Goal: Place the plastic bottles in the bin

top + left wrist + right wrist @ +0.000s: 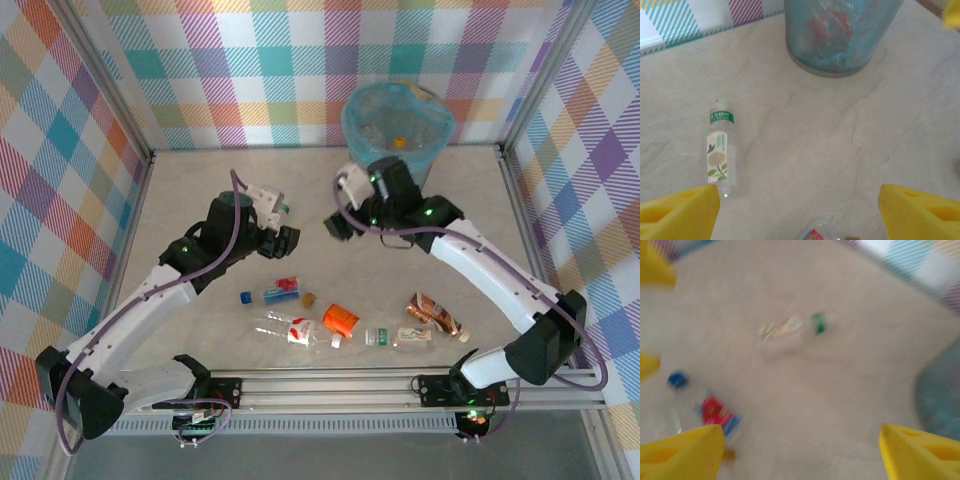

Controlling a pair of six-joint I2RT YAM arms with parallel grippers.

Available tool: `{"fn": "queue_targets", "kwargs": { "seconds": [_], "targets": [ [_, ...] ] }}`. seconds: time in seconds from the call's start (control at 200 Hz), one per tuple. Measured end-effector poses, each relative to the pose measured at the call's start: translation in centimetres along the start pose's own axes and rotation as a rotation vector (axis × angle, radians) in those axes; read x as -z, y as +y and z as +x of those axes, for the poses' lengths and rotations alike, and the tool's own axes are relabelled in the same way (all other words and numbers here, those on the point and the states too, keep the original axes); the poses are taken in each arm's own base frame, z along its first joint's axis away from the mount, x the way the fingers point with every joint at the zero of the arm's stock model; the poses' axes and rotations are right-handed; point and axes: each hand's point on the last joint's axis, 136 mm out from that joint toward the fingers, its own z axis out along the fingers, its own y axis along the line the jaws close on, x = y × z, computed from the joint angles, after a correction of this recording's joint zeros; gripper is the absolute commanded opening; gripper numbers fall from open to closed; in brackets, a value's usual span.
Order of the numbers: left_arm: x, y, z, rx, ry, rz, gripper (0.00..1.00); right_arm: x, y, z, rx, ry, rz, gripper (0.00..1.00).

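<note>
left gripper [799, 195] is spread wide, nothing in it. the bottle [720, 150] lies flat just ahead, off to one side, base right by one fingertip, long axis running away from the gripper. bin [840, 40] stands further on. right gripper [800, 435] is wide and empty too, but i'd say left is closer.

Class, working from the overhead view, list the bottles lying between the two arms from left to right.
Blue-capped bottle with a red label → orange bottle → clear bottle with a green band → brown bottle. The clear bottle with the red-and-white label overlaps its neighbours, so it is left out.
</note>
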Motion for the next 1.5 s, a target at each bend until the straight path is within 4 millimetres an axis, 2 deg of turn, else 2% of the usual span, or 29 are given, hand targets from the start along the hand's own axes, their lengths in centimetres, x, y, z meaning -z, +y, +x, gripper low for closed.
{"fn": "queue_targets", "kwargs": {
  "seconds": [0.105,0.24,0.34,0.48,0.735,0.95,1.235,1.385,1.505],
  "targets": [
    [1.5,1.2,1.7,0.013,-0.004,-0.06,0.85,-2.0,6.1,4.4,0.144,0.114,-0.163,0.83],
    [4.2,4.2,3.6,0.127,-0.023,-0.223,0.88,-3.7,12.8,6.9,0.317,0.176,-0.323,0.85],
    [6.5,6.4,5.5,0.249,-0.042,-0.344,0.88,-5.6,15.7,8.1,0.378,0.231,-0.388,0.87],
    [9.4,8.3,8.7,0.406,-0.069,-0.447,0.88,-9.1,18.1,8.0,0.405,0.284,-0.414,0.88],
    [13.3,10.3,12.6,0.557,-0.073,-0.574,0.87,-13.5,21.5,8.0,0.422,0.357,-0.391,0.9],
    [16.5,11.7,13.5,0.635,-0.172,-0.636,0.86,-15.7,23.0,10.0,0.43,0.446,-0.373,0.9],
    [18.1,12.6,14.0,0.654,-0.223,-0.684,0.86,-18.2,23.5,11.9,0.425,0.531,-0.343,0.9],
    [18.2,12.6,14.1,0.65,-0.22,-0.69,0.85,-19.5,23.4,12.4,0.428,0.557,-0.329,0.79],
    [18.2,12.7,14.1,0.65,-0.22,-0.691,0.85,-19.5,23.3,12.8,0.429,0.575,-0.326,0.67]
  ]
}}
